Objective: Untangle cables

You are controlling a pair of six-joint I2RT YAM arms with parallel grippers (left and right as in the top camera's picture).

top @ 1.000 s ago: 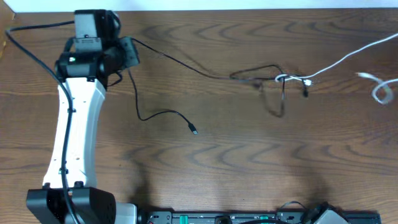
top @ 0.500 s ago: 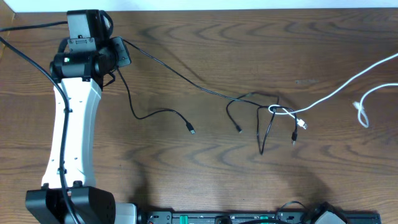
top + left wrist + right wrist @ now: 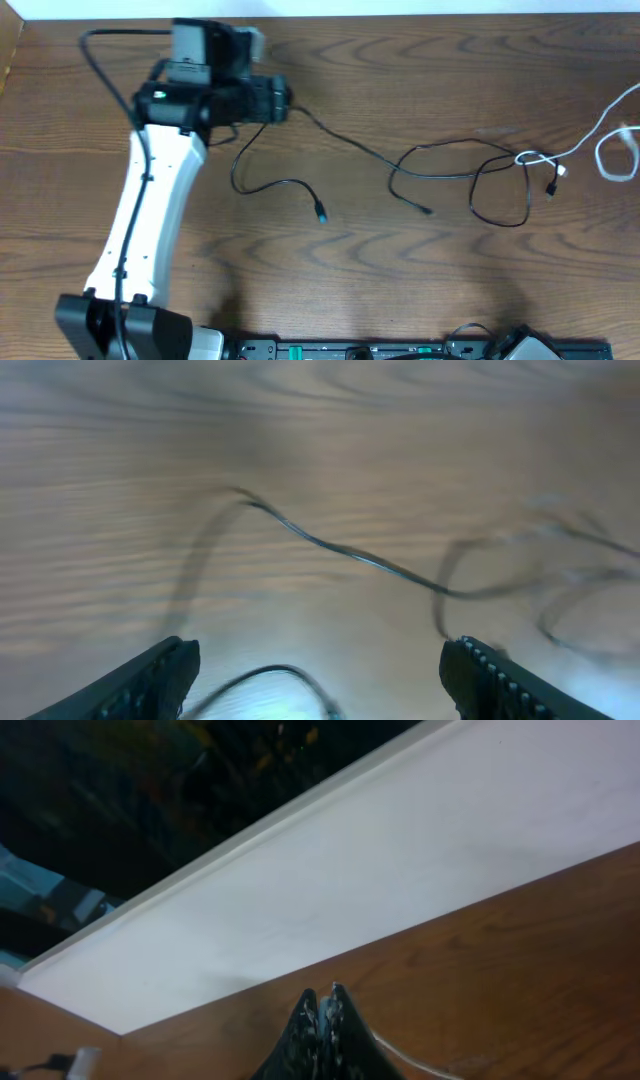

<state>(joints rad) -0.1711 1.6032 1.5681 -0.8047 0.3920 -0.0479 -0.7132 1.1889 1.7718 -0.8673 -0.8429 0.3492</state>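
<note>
My left gripper (image 3: 276, 100) hangs open over the table's back left. In the left wrist view its fingers (image 3: 160, 675) stand wide apart with nothing gripped. A thin black cable (image 3: 350, 145) runs from under it to a loose tangle of black loops (image 3: 490, 170) at the right. The same cable's other end curls just in front, ending in a small plug (image 3: 320, 213). The white cable (image 3: 580, 148) knots into the tangle and leaves at the right edge. My right gripper (image 3: 325, 995) is shut, the white cable (image 3: 405, 1058) trailing from its tips; it is outside the overhead view.
A white wall (image 3: 400, 850) borders the table's far edge. The left arm's white link (image 3: 150, 215) slants across the left side. A black equipment rail (image 3: 400, 350) lies along the front edge.
The left gripper has opened and swung right from the back-left corner, letting go of the black cable. The tangle and white cable have shifted right and spread out.
</note>
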